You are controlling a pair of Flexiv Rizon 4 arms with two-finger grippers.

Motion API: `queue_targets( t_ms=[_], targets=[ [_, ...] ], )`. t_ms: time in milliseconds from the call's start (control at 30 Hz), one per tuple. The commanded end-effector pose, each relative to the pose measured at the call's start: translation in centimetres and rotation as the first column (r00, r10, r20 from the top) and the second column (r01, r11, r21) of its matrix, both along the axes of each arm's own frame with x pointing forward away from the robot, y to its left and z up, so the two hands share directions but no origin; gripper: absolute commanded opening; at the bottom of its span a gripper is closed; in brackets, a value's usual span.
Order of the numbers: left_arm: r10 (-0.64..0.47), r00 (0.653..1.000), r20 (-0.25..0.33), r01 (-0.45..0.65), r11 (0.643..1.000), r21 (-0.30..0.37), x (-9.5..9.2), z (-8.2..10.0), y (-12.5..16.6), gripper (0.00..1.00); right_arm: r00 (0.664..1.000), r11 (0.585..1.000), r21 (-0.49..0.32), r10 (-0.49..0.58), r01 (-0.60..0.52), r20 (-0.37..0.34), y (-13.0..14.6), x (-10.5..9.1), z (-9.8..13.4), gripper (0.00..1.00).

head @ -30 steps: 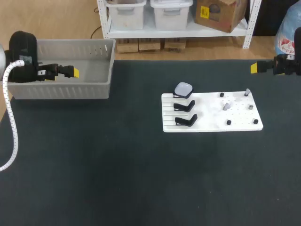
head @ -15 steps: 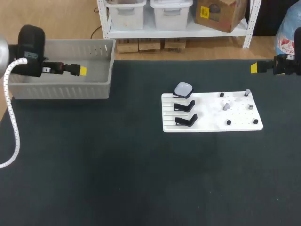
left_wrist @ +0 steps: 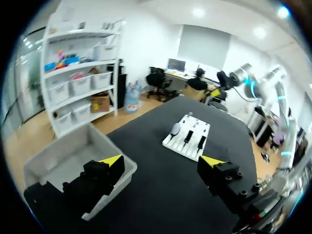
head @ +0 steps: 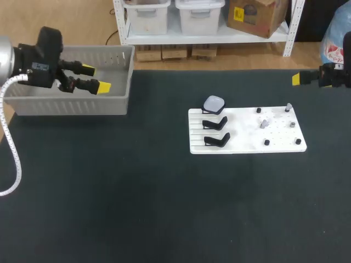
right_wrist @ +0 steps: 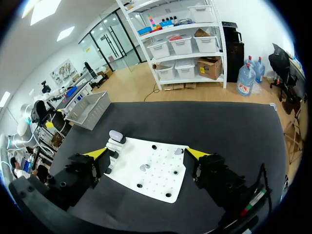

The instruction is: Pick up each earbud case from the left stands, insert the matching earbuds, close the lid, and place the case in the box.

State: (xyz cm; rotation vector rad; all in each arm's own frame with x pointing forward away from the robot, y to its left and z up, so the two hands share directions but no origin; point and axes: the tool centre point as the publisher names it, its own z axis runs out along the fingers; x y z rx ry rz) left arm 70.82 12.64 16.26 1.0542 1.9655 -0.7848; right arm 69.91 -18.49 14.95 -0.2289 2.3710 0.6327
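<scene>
text: none legible in any view | grey box: no readable label | white tray: no readable marks | surface: no print

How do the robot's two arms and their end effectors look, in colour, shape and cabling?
The left end effector and the right end effector are black and blocky, each with two fingers ending in bright yellow wedge tips. The left arm shows a silver-grey link and a rounded black wrist housing; a white ribbed cable runs along it.
</scene>
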Motion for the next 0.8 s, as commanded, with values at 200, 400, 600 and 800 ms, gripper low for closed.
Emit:
queue_targets(
  t_ms=[200,400,600,800],
  targets=[
    [-0.290,0.957,-0.002,0.290,0.956,-0.042,1.6,-1.8,-3.6,1.00,1.000,1.000,-0.001,0.000,0.000,0.000,0.0,0.0,0.0,1.00],
    [-0.356,0.934,0.043,0.356,0.935,0.016,1.8,-3.1,-6.0,1.00,1.000,1.000,-0.001,0.000,0.000,0.000,0.0,0.0,0.0,1.00],
    [-0.402,0.914,0.054,0.402,0.916,0.018,2.5,-4.2,-7.8,1.00,1.000,1.000,-0.001,0.000,0.000,0.000,0.0,0.0,0.0,1.00],
    [-0.410,0.911,0.053,0.409,0.912,0.024,2.6,-4.3,-8.0,1.00,1.000,1.000,-0.001,0.000,0.000,0.000,0.0,0.0,0.0,1.00]
  ],
)
